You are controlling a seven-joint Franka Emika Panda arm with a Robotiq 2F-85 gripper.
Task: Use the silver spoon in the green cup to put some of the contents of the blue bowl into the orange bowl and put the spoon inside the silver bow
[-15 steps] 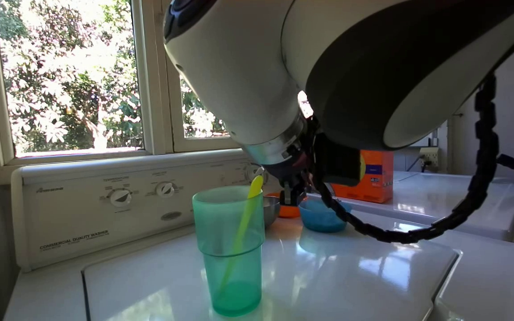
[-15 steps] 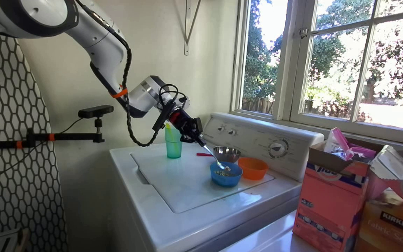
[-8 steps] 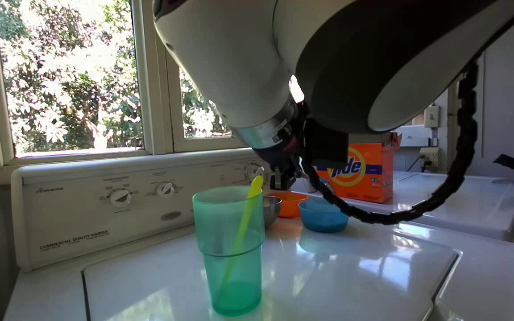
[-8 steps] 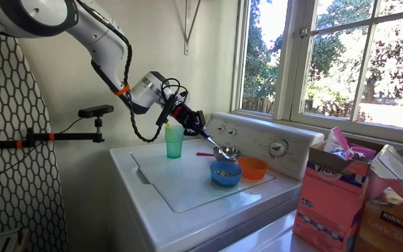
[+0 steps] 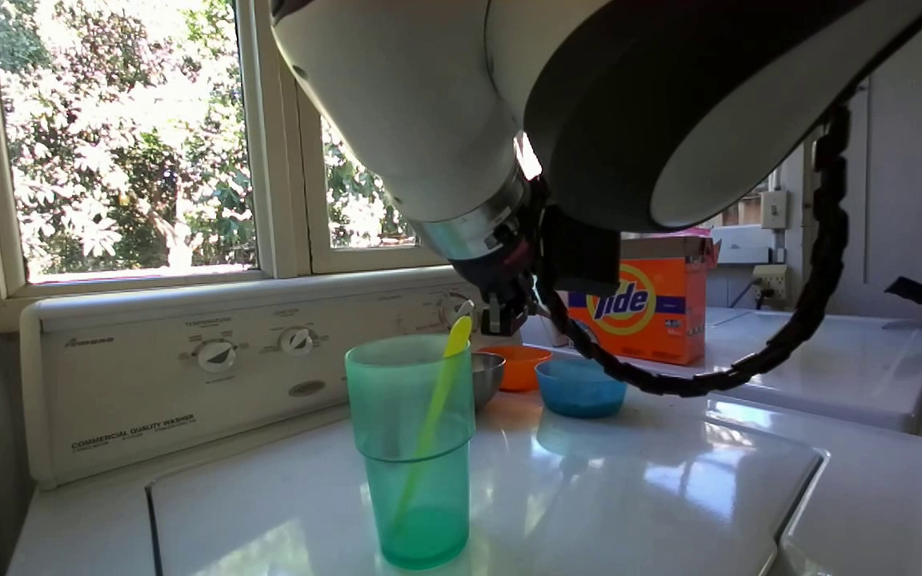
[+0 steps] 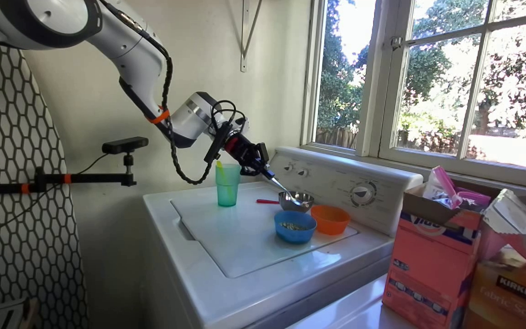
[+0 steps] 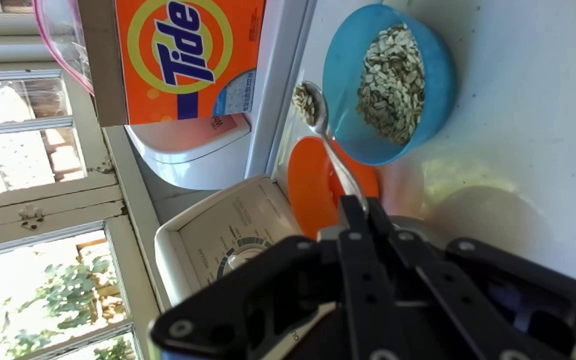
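Observation:
My gripper (image 7: 367,207) is shut on the handle of the silver spoon (image 7: 340,167). Oat flakes are heaped in the spoon's head (image 7: 313,105), which points away from the fingers and tilts downward. Loose oats (image 7: 393,85) lie in the blue bowl (image 6: 294,235). Beside it the orange bowl (image 6: 331,223) sits partly under the spoon in the wrist view. The silver bowl (image 6: 290,205) appears behind the spoon's head in an exterior view; my fingers mostly hide it in the wrist view. The green cup (image 5: 413,480) stands upright with a yellow-green utensil (image 5: 437,400) leaning in it.
A red handle (image 6: 267,201) lies by the silver bowl on the white washer lid (image 6: 240,237). The control panel (image 6: 345,183) rises behind the bowls. A Tide box (image 5: 645,312) and a fabric softener box (image 6: 505,297) stand on the adjoining machine.
The spoon has come up out of the blue bowl with oats in it. My gripper has risen and moved slightly toward the control panel. The bowls and cup have stayed in place.

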